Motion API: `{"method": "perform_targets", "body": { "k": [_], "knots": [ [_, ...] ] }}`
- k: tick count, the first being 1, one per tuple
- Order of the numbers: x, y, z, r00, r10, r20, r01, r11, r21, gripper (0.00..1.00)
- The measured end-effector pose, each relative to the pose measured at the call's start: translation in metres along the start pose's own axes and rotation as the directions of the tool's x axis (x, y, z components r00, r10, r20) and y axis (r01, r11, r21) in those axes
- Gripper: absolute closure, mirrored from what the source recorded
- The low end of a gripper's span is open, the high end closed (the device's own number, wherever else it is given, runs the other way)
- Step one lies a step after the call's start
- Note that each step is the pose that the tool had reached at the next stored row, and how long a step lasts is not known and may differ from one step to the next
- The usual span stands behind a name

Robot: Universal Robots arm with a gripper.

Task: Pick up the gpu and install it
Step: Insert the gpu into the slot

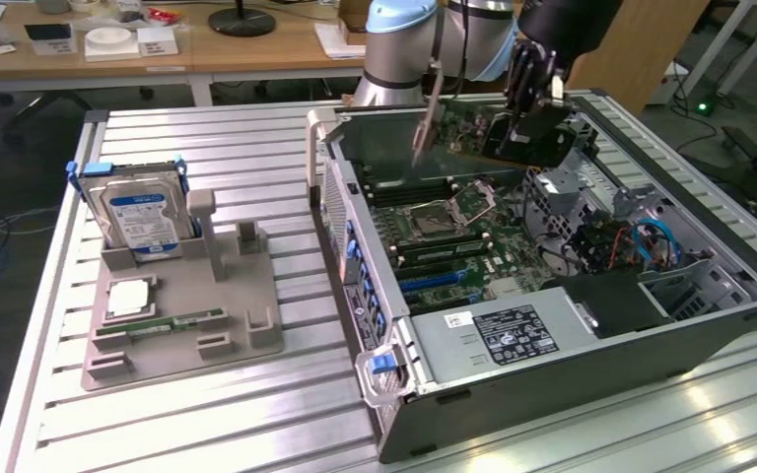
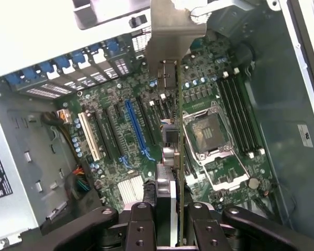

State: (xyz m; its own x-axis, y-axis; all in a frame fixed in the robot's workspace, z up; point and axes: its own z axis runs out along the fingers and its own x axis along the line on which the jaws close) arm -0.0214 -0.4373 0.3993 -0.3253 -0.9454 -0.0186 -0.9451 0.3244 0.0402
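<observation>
— Where's the gpu (image 1: 477, 133) now?
— I see it pinched on edge in the hand (image 1: 536, 120), in the air over the open computer case (image 1: 694, 325), above the motherboard (image 2: 120, 130), in no slot.
— And the hard drive (image 1: 142, 222)?
— Upright in its grey holder (image 1: 240, 296) on the tabletop (image 1: 221, 414).

The gpu (image 1: 477, 133) is dark green-black with a bright silver bracket (image 1: 424, 133), and the gripper (image 1: 536, 108) is matte black. The motherboard (image 2: 131, 151) is deep green, with one blue slot (image 2: 135, 130), one cream slot (image 2: 89, 137) and several black ones. A row of blue latches (image 2: 73, 58) lines a pale grey wall. The case (image 1: 615, 384) is dark grey, and its power supply (image 1: 451, 345) is silver with a black label. The hard drive (image 1: 142, 222) is silver with a blue-and-white label. The holder (image 1: 234, 296) is plain grey, and the bench (image 1: 221, 148) is silver with lengthwise ribs.
</observation>
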Motion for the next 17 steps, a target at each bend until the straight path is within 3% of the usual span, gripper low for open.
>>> {"method": "perform_targets", "body": {
  "k": [8, 10, 13, 17],
  "knots": [
    [0.0004, -0.0002, 0.0005, 0.9953, -0.097, -0.0033, 0.097, 0.9953, -0.0007, 0.72],
    [0.0004, -0.0002, 0.0008, 0.994, -0.109, -0.0018, 0.109, 0.994, 0.0078, 0.72],
    [0.0004, -0.0002, 0.0015, 0.9919, -0.127, 0.0016, 0.127, 0.9915, 0.0262, 0.72],
    [0.0005, -0.0004, 0.0024, 0.9835, -0.181, 0.0007, 0.181, 0.9831, 0.0298, 0.72]
  ]
}}
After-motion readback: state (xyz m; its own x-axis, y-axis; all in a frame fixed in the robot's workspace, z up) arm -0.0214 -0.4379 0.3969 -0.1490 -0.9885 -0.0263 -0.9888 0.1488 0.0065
